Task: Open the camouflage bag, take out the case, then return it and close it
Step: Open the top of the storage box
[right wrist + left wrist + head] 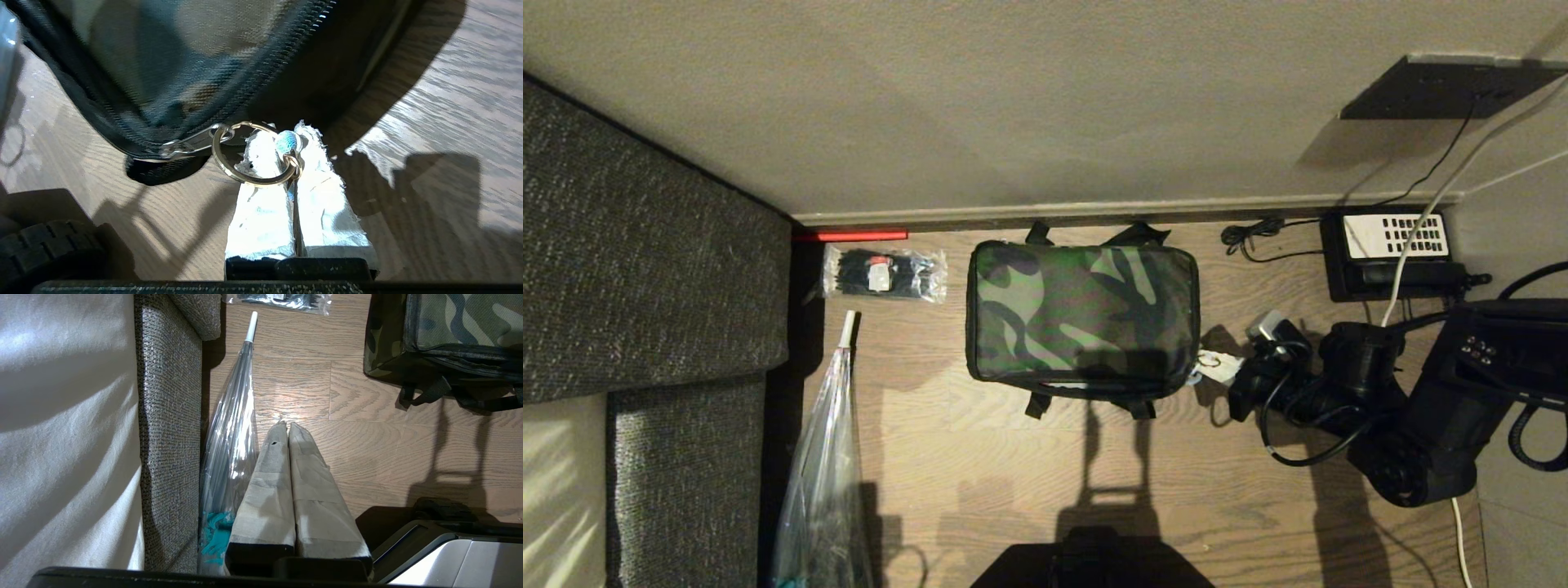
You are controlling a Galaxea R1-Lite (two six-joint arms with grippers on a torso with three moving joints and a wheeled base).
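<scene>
1. Right claw (1207,365) at the near right corner of the camouflage bag (1083,314), on a wooden floor (980,457); a black telephone (1390,253) lies beyond the claw, a packet of black ties (885,273) across the bag.
2. Bag: partly unzipped, lid flat, straps at both long sides.
3. Right wrist view only: fingertips (261,147) pinching a key ring (253,163) on the zipper pull (190,143).
4. Left claw (285,426), pressed together, beside a clear umbrella (231,428).
</scene>
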